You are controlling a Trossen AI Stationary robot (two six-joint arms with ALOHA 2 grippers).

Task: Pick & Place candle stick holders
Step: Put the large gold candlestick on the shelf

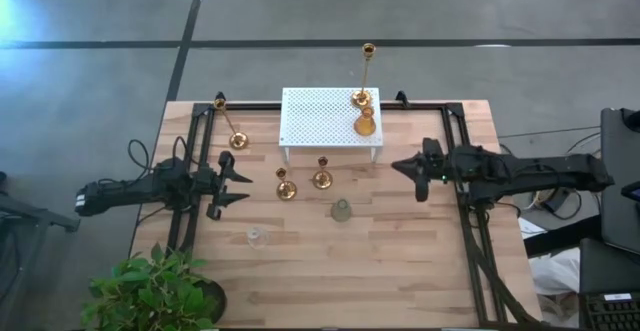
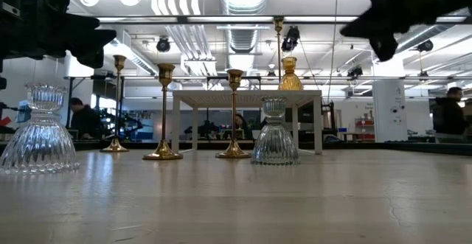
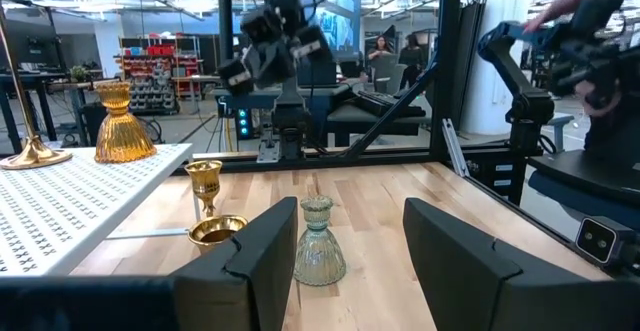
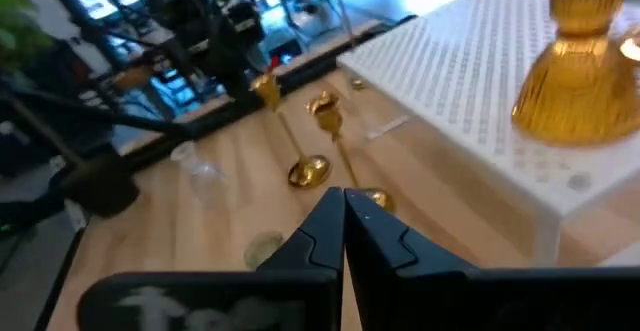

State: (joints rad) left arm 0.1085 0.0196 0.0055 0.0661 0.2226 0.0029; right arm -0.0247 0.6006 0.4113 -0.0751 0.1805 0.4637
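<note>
While both hover | left pincer (image 1: 243, 180) spread | right pincer (image 1: 397, 167) closed, empty

Seven candle stick holders, all upright. Tall brass stick (image 1: 366, 74) stands on the white stand (image 1: 320, 116), at its far right corner; amber glass holder (image 1: 365, 124) just beside it, also on the stand. Second tall brass stick (image 1: 230, 123) on the table (image 1: 420, 261), left of the stand, round base down. Two short brass holders, one (image 1: 286, 185) and the other (image 1: 322, 175), side by side on the table just in front of the stand. Grey-green ribbed glass holder (image 1: 342, 210) on the table nearer the front, right of the short pair. Clear ribbed glass holder (image 1: 256, 236) front left, apart from the rest.
</note>
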